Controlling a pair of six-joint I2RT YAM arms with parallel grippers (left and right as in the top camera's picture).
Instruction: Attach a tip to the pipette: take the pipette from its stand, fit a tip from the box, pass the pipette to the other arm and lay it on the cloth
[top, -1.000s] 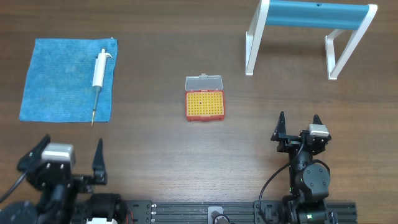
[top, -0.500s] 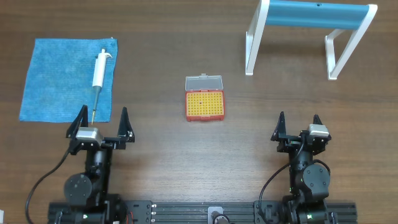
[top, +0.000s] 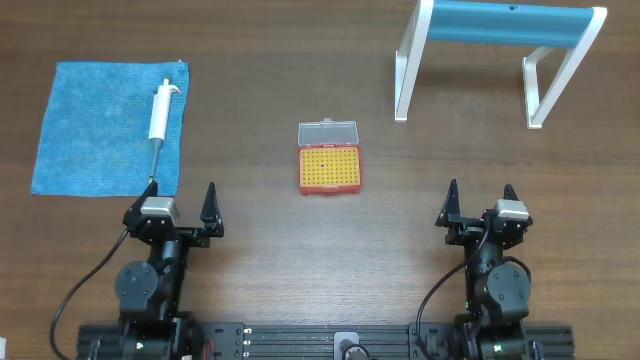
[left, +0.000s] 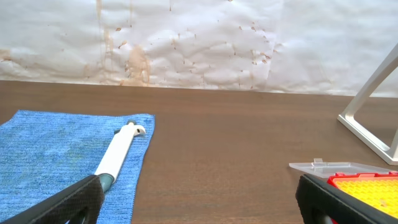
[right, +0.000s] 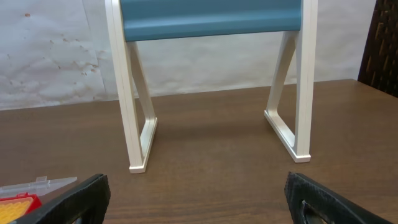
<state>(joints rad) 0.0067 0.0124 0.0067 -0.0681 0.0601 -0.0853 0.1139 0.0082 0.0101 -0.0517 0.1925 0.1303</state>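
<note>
Both left claw (top: 172, 203) and right claw (top: 480, 190) gape; pipette (top: 158, 115) lies on cloth (top: 90, 140), tip (top: 152, 180) toward left claw.

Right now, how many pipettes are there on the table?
1. The pipette lies on the blue cloth, near its right edge, at the table's left side. The stand holds none; none seems hidden.

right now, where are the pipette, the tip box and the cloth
pipette (top: 158, 118), top view, middle of its white body
tip box (top: 329, 170), top view, the orange rack of tips
cloth (top: 90, 130), top view, a bare blue part beside the pipette
</note>
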